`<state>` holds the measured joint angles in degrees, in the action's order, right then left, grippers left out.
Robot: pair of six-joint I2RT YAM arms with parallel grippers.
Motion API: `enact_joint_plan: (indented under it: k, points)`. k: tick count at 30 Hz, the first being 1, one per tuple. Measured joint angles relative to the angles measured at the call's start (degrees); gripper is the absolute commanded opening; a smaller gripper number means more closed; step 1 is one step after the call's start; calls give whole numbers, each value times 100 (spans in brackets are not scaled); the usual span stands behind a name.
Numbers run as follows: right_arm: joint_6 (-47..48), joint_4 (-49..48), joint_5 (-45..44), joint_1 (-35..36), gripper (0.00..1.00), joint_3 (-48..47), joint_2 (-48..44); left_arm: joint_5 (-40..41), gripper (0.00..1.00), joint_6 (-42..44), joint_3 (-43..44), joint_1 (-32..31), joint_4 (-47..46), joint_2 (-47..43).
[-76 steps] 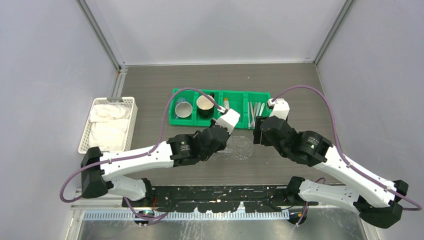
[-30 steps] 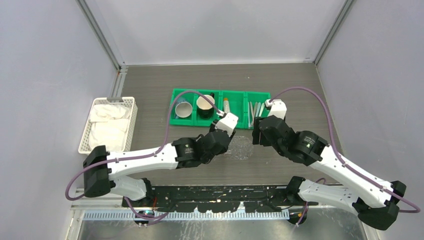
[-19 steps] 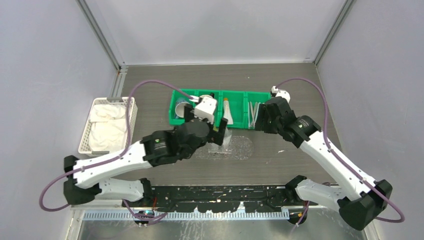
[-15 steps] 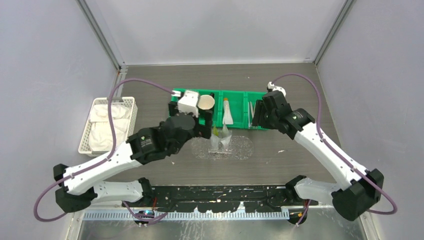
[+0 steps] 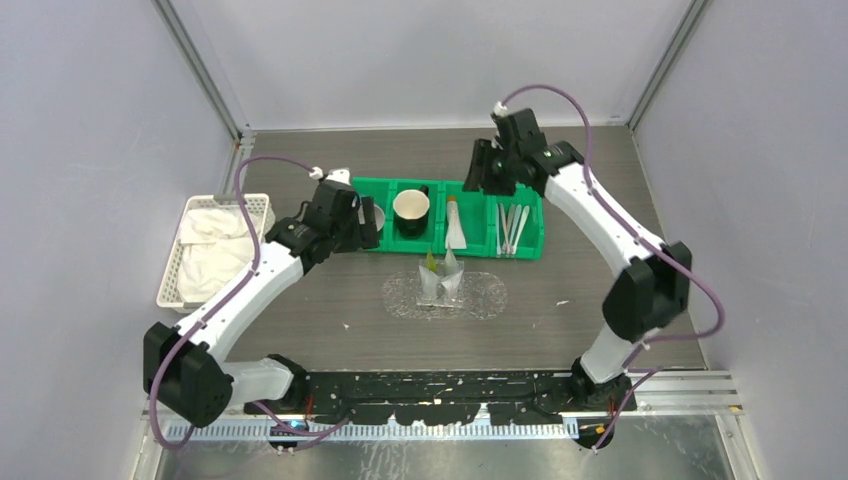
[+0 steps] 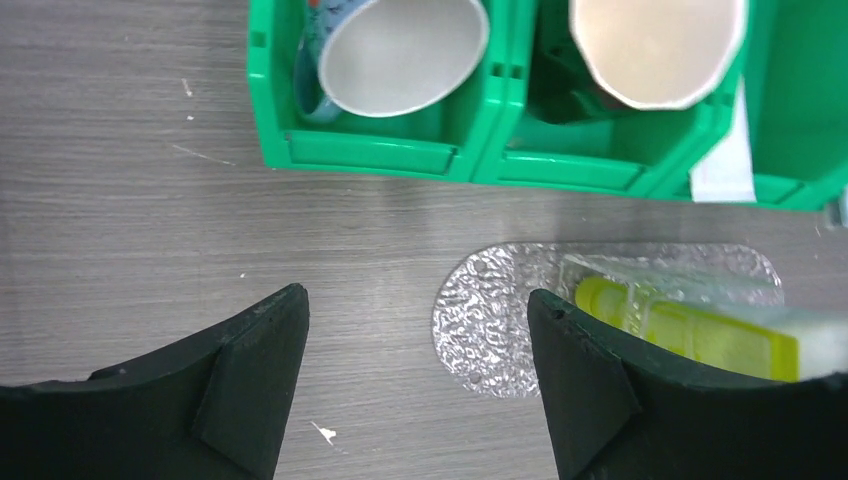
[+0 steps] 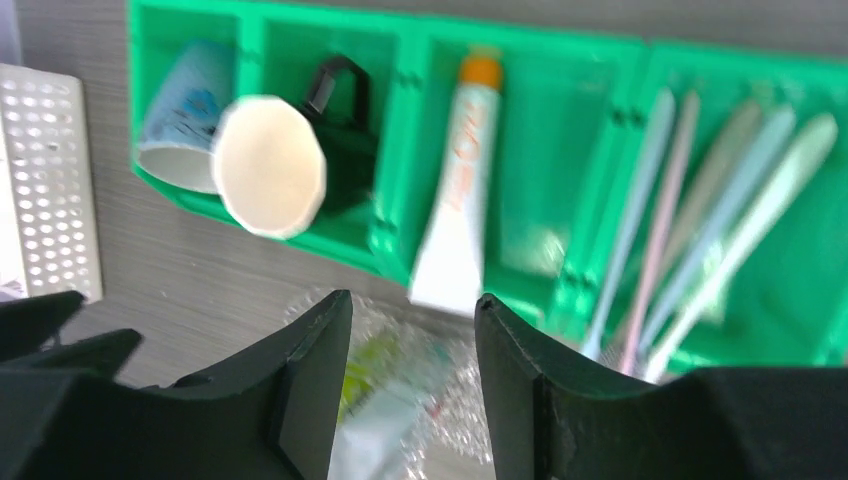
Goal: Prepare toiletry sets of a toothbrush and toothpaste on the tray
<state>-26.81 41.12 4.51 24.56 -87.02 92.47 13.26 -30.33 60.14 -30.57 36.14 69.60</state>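
A clear-wrapped toiletry set (image 5: 440, 278) with a yellow-green part lies propped up on the glittery oval tray (image 5: 480, 298), just in front of the green bin. My left gripper (image 5: 362, 228) hovers open over the bin's left end, well left of the tray. In the left wrist view its gripper (image 6: 415, 300) holds nothing, and the tray (image 6: 490, 320) and the set (image 6: 700, 335) show at the right. My right gripper (image 5: 482, 172) is raised above the bin's back edge. In the right wrist view that gripper (image 7: 412, 305) is open and empty, with the blurred set (image 7: 390, 400) far below.
The green four-compartment bin (image 5: 530, 243) holds a blue cup (image 6: 400, 50), a black mug (image 5: 411, 208), a white toothpaste tube (image 5: 455, 222) and several toothbrushes (image 5: 512, 228). A white mesh basket (image 5: 215, 245) with cloths stands at the left.
Both grippers were higher up near the tray. The left one opened and swung left and back. The right one came down a little and moved behind the bin.
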Motion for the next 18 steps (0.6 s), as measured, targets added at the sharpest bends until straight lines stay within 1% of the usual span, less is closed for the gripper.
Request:
enact_joint_plan:
  k: [3,4,5,8,11,14,18]
  points:
    - [205,173,153,133,52,-1110,815,-278,80,-55,-66,343,-74,140]
    - [323,321,136,232,52,-1631,1161,-352,80,-61,-68,387,-83,142]
    - [422,428,101,319,52,-1937,1381,-407,80,-66,-68,398,-94,142]
    - [745,785,-306,691,52,-2894,2068,-608,79,-74,-81,396,-205,140]
    - [970,962,-697,966,52,-3272,2540,-721,79,-76,-184,396,-286,63]
    - [1073,1121,-925,1165,52,-3263,2850,-752,79,-76,-328,396,-289,-81]
    - [1110,1182,-1091,1252,51,-3143,3069,-798,79,-76,-409,398,-289,-214]
